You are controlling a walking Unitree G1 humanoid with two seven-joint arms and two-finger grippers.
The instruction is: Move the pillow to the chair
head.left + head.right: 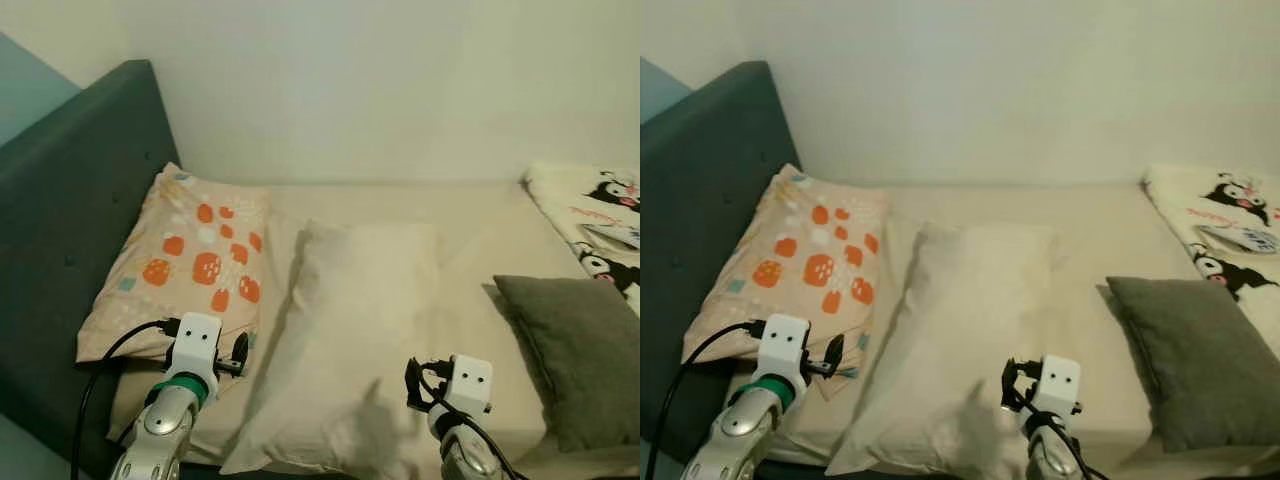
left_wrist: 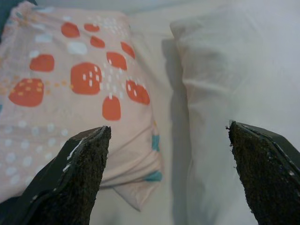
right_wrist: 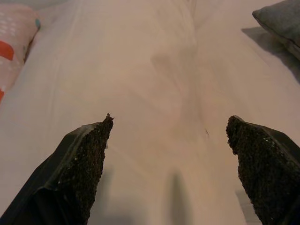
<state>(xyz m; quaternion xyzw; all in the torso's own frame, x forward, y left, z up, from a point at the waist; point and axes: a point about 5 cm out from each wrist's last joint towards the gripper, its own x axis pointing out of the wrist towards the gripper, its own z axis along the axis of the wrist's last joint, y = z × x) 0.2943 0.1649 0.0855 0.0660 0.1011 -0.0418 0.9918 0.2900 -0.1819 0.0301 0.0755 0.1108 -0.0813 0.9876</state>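
Ahead of both sets of jaws lies the bed (image 1: 480, 215), carrying three pillows and one printed blanket. Count: one cream pillow (image 1: 345, 330), one patterned pillow (image 1: 185, 265) with orange spots, one grey pillow (image 1: 580, 345); blanket (image 1: 600, 215) with cartoon figures at the far right corner.

Left gripper (image 2: 168, 140): jaws wide apart, hovering near the bed's near edge, with the seam between patterned and cream pillows running between the two fingers (image 2: 77, 173). The patterned pillow's corner sits just beyond the one finger; the cream pillow's long edge just beyond the other.

Right gripper (image 3: 171, 136): jaws also wide apart, above the cream pillow's near end, cream fabric spanning the whole gap between them.

Edges: headboard (image 1: 70, 210) bounds the patterned pillow's outer side. Bare sheet separates the cream pillow from the grey one, open room on that side. Wall (image 1: 380, 80) closes the far edge.
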